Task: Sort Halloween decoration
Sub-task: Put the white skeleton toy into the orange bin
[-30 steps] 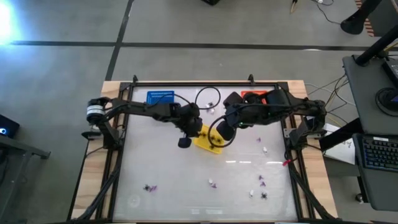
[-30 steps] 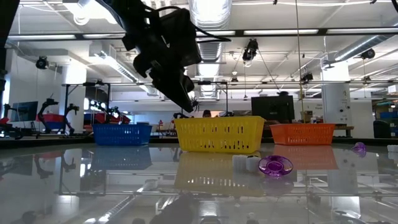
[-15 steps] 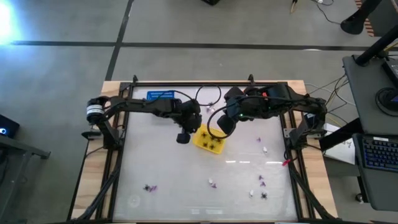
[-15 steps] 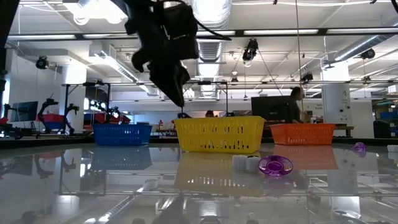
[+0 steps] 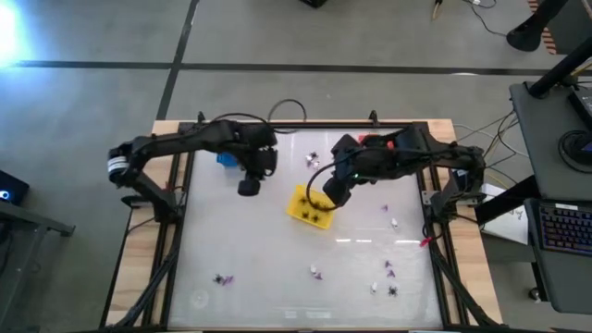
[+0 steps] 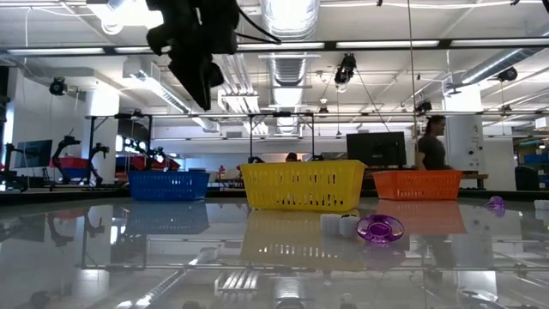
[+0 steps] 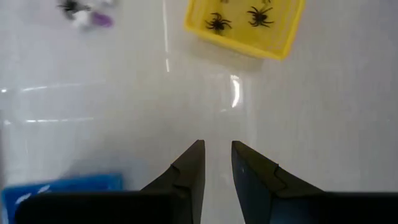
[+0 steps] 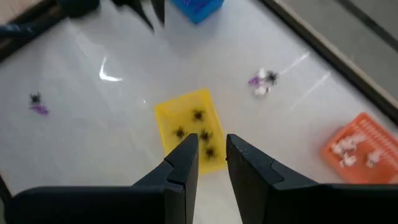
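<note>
My glossy white table point(image 5: 259, 240) carries three baskets along its far half: blue basket point(image 6: 168, 184), yellow basket point(image 5: 311, 205) nearer the middle, orange basket point(image 8: 356, 148). Loose decoration pieces point(image 5: 388, 273) lie scattered, mostly along its near edge.

Two dark arms, looped cables

Both arms are black and jointed. The left arm point(image 5: 185, 143) has a silver-ringed cylindrical joint and carries a thin black cable arching over it. The right arm point(image 5: 407, 157) trails a similar looped cable. Fingers point(image 7: 189, 177) are dark, tapered wedges.
</note>
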{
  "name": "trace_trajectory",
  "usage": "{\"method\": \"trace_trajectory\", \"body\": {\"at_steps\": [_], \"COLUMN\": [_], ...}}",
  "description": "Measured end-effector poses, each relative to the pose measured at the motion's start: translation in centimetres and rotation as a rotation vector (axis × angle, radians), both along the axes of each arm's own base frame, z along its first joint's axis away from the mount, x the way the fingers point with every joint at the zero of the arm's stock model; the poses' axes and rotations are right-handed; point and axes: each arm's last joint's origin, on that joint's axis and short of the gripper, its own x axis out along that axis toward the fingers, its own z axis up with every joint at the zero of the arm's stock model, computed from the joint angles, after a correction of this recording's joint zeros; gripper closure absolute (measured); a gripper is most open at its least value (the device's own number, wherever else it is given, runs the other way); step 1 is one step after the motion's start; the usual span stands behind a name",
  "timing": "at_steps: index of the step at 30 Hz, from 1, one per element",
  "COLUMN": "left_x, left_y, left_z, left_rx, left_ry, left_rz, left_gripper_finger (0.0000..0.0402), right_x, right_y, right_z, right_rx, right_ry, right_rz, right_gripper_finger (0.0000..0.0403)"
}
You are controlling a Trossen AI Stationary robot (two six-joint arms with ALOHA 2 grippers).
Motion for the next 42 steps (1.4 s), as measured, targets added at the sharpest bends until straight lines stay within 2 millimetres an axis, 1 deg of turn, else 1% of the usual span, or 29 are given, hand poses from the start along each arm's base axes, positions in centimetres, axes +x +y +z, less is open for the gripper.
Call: {"method": "trace_trajectory", "body": {"at_steps": [4, 11, 17, 23, 28, 30, 33, 35, 37, 42], "left_x": [-2.2, -5.9, -8.8, -11.0, -12.2, -12.5, -12.8, -12.9, -12.9, -12.9], "left_y": [-0.3, -1.5, -2.3, -3.1, -3.5, -3.6, -3.7, -3.7, -3.7, -3.7], "left_z": [1.7, 4.3, 6.0, 7.4, 8.1, 8.3, 8.5, 8.5, 8.5, 8.5], "left_rx": [0.013, 0.058, 0.127, 0.139, 0.148, 0.149, 0.151, 0.152, 0.153, 0.153], "left_ry": [-0.049, -0.109, -0.138, -0.201, -0.246, -0.257, -0.267, -0.27, -0.27, -0.271], "left_rz": [0.031, 0.067, 0.108, 0.133, 0.14, 0.144, 0.145, 0.144, 0.144, 0.144], "left_gripper_finger": [0.034, 0.034, 0.034, 0.034, 0.034, 0.034, 0.034, 0.034, 0.034, 0.034], "right_x": [0.5, 1.0, 1.1, 1.1, 1.0, 1.1, 0.9, 0.8, 0.8, 0.6], "right_y": [0.7, 1.7, 2.2, 2.4, 2.7, 2.7, 2.6, 2.5, 2.3, 2.5], "right_z": [-1.9, -5.2, -7.3, -9.7, -11.5, -12.1, -13.0, -13.5, -14.0, -14.7], "right_rx": [0.007, 0.031, 0.095, 0.157, 0.255, 0.257, 0.206, 0.161, 0.158, 0.171], "right_ry": [0.074, 0.179, 0.254, 0.342, 0.437, 0.461, 0.503, 0.508, 0.509, 0.522], "right_rz": [-0.003, -0.07, -0.113, -0.173, -0.16, -0.12, -0.061, -0.102, -0.161, -0.229], "right_gripper_finger": [0.0326, 0.0326, 0.0326, 0.0315, 0.0309, 0.0313, 0.0322, 0.0324, 0.0323, 0.0297]}}
